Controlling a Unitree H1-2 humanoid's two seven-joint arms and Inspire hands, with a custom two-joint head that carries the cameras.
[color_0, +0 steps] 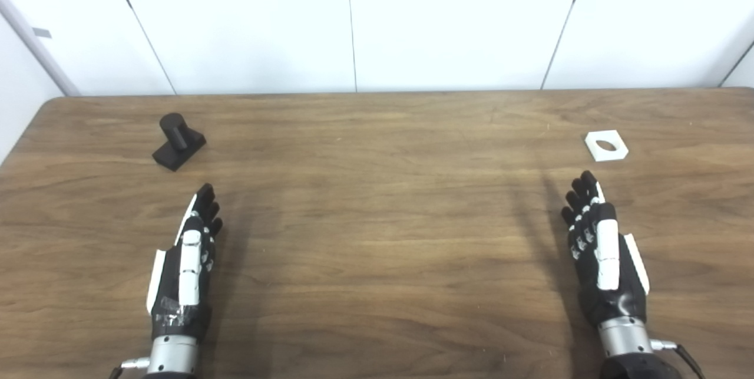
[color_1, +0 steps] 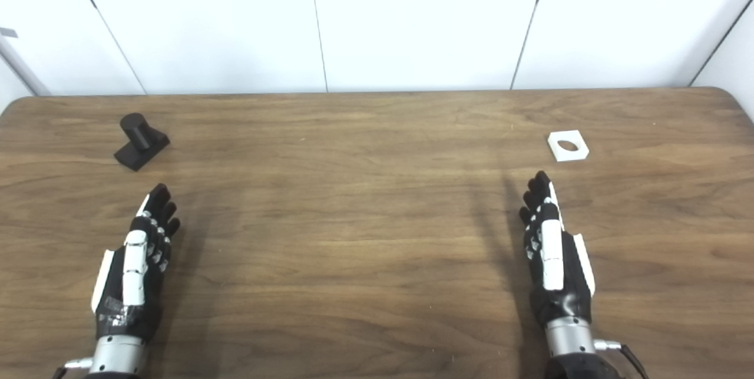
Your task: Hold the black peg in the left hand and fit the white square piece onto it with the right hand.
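Left hand (color_0: 187,261): I am holding it released, empty | black peg (color_0: 178,141): standing far-left, just beyond its fingertips, axis upright | right hand (color_0: 601,255): released, empty | white square piece (color_0: 606,145): lying flat far-right, just beyond | wooden table (color_0: 377,237): each hand nearer its own part.

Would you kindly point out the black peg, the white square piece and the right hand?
Black peg on its flat base (color_0: 174,129): left eye view, on the upright cylinder.
White square piece with a round hole (color_0: 615,152): left eye view, on its near rim.
Right hand (color_1: 552,261): right eye view, on its back.
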